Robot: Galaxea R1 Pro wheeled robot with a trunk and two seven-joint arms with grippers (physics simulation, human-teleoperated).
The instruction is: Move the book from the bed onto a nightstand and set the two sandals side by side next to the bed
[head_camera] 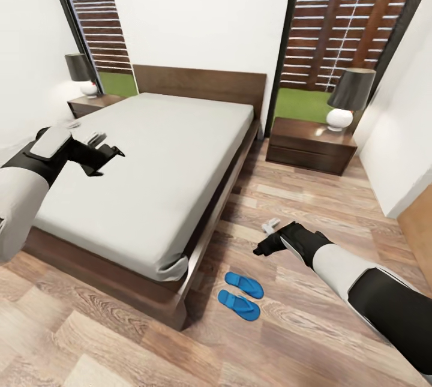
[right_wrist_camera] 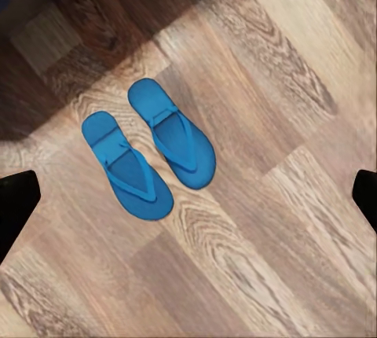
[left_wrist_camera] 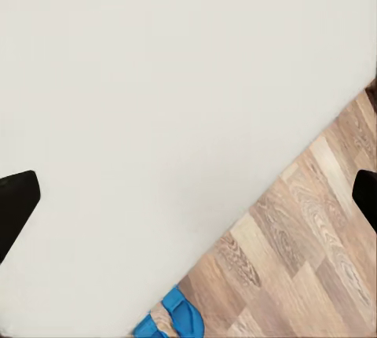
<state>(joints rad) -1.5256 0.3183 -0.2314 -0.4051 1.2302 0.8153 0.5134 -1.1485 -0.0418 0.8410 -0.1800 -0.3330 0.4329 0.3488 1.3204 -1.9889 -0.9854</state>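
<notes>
The bed [head_camera: 150,177] fills the middle of the room, a low dark wooden frame with a flat headboard and a smooth, plain off-white mattress with rounded corners. I cannot clearly see the book on it. On the wood-plank floor [head_camera: 288,339], just beside the bed's near corner, the two sandals [head_camera: 241,295] lie side by side, almost touching: bright blue, flat, with thin toe straps that form a Y on each sole.

A nightstand [head_camera: 310,144] stands at each side of the headboard, both squat dark-brown cabinets with glossy tops. The right one carries a lamp [head_camera: 350,99] with a round white base and a dark tapered shade; the left nightstand [head_camera: 90,104] carries a matching one, and something small and pale lies on the bed's left edge in front of it, too blurred to name.

The left gripper [head_camera: 108,152] hovers over the mattress, its black fingers spread wide with nothing between them. The right gripper [head_camera: 266,247] hangs above the floor near the sandals, fingers likewise wide apart and empty in its wrist view.
</notes>
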